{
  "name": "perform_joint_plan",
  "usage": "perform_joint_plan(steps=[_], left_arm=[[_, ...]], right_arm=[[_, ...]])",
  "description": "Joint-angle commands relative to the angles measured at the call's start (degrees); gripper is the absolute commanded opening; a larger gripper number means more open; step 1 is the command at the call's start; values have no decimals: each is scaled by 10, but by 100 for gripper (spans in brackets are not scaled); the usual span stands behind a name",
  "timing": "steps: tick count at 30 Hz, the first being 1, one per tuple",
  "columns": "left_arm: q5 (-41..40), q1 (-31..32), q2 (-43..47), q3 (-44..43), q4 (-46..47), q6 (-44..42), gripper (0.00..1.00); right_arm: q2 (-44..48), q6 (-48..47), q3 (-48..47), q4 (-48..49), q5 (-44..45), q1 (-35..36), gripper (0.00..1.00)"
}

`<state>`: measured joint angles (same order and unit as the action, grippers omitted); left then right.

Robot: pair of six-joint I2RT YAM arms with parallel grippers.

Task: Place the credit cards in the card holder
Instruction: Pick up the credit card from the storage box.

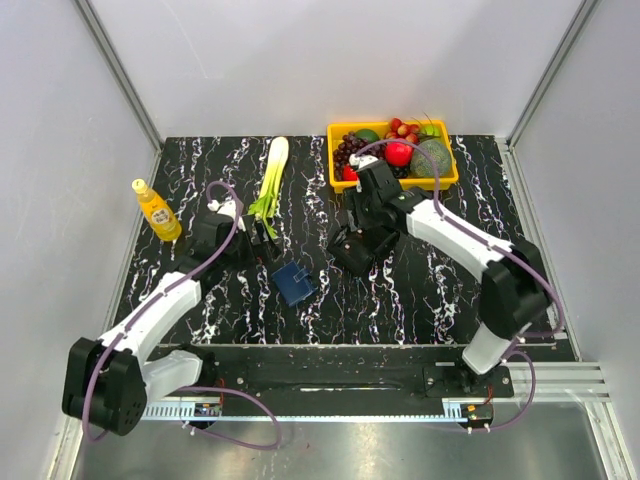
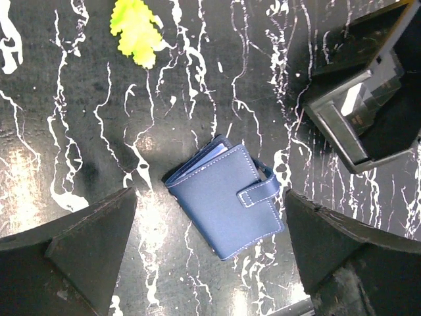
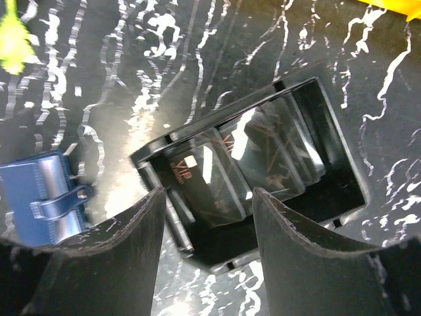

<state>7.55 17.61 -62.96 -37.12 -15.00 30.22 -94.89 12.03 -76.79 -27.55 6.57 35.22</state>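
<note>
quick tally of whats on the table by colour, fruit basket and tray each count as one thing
yellow: 2 (bottle, fruit basket)
green and white: 1 (leek)
navy blue: 1 (card holder)
black: 1 (tray)
total: 5

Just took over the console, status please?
Both open: left gripper above card holder, right gripper above black tray. Holder closed, flat on table. Tray holds credit cards, none gripped. Closed holder blocks loading.
</note>
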Motion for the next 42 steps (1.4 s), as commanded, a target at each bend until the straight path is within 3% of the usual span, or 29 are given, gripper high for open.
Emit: perform_joint_plan(steps=[1,5,7,12,17,31,42], left_arm=[[26,3,30,-19,1,-25,99],[36,3,40,-16,-3,-34,99],[37,3,42,-13,-3,-35,99],[41,3,37,-8,2,-40,99],[49,3,28,-10,9,-43,99],[64,3,9,-9,20,-38,99],[62,3,12,-8,23,-35,99]], right_arm=[[-56,-111,-59,-23,-6,-14,60],[-114,-156,-85,-34,23,-16,62],[-130,-169,-91,-37,20,-16,70],[-152,-176,-94,-37,29,-16,77],[-161,-176,-78,-32,-7,-16,75],[-172,-135,-85,-71,30,-13,80],[-183,-128,-100,-105,-6,-12,80]])
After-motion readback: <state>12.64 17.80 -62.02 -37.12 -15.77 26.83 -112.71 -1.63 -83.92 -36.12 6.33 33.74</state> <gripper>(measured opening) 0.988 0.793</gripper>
